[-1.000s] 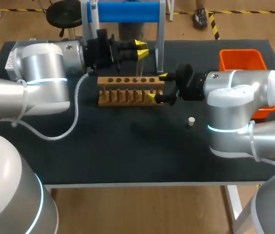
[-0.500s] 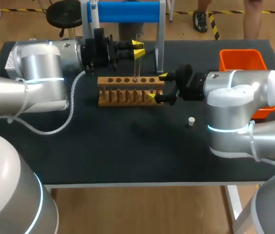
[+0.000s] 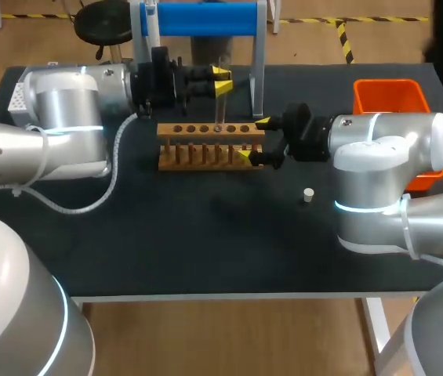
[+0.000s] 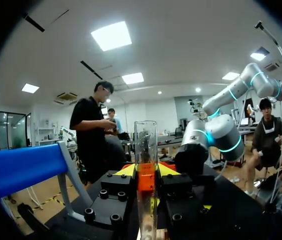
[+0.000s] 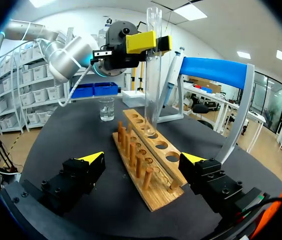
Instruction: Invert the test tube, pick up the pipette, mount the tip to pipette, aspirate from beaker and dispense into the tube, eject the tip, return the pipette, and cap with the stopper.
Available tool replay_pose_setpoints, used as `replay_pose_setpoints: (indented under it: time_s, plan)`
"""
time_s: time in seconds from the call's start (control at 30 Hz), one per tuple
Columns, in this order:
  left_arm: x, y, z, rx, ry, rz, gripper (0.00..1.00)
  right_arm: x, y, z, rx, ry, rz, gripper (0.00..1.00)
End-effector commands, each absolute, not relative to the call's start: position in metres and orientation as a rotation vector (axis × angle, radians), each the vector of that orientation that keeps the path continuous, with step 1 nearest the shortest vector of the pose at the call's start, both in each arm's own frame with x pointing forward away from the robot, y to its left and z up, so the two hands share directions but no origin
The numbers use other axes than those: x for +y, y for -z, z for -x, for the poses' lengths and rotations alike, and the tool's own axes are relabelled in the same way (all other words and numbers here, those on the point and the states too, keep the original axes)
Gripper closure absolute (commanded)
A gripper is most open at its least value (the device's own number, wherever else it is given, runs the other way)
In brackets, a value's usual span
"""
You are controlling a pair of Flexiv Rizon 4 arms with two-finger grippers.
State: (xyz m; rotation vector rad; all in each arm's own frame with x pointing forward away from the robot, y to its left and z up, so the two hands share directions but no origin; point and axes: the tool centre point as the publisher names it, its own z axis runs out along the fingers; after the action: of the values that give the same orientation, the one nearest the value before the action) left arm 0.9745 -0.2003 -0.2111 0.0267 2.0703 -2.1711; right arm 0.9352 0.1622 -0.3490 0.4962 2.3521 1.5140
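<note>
Test tube (image 5: 152,90): upright, mouth up. Your left gripper (image 3: 223,79) has both fingers clamped on its upper part. The lower end is at a hole in the wooden rack (image 3: 205,149), a few holes in from the end by the right gripper. You can't tell from these views whether it's seated or just at the hole's lip.

Right gripper (image 3: 254,140): jaws wide apart, holding nothing. One finger is on each side of the rack's end. The wrist view shows a gap on at least one side, so treat it as straddling, not gripping.

Step, my read: the tail of "invert the tube". It's already right way up and only needs parking.

Next move:
- Lower it straight down until the hole carries it, then open the left jaws and back off without dragging the glass sideways.
- Keep it vertical. A tilt here would jam the tube against the hole's edge.
- Then go for the pipette (image 5: 173,67), which hangs on the blue-topped stand (image 3: 205,19) just behind the rack. That's close quarters with the tube sticking up.

Other items:
- The beaker (image 5: 107,108) is beyond the rack's far end.
- The stopper (image 3: 308,194) lies loose on the table (image 3: 205,235) near your right arm, apart from the rack.
- The orange bin (image 3: 390,95) is at the far right.
</note>
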Motion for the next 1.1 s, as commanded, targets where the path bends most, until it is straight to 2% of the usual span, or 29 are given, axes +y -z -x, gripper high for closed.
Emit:
replay_pose_setpoints:
  time_s: [0.03,1.1]
  plan:
    - [-0.199,0.214,-0.982,2.074,2.18,-0.032,1.0,0.162,0.349,-0.935,2.351,-1.512,-0.497,0.0]
    - [-0.194,0.245,-0.998,2.081,2.196,0.141,1.0,0.162,0.349,-0.935,2.351,-1.512,-0.497,0.0]
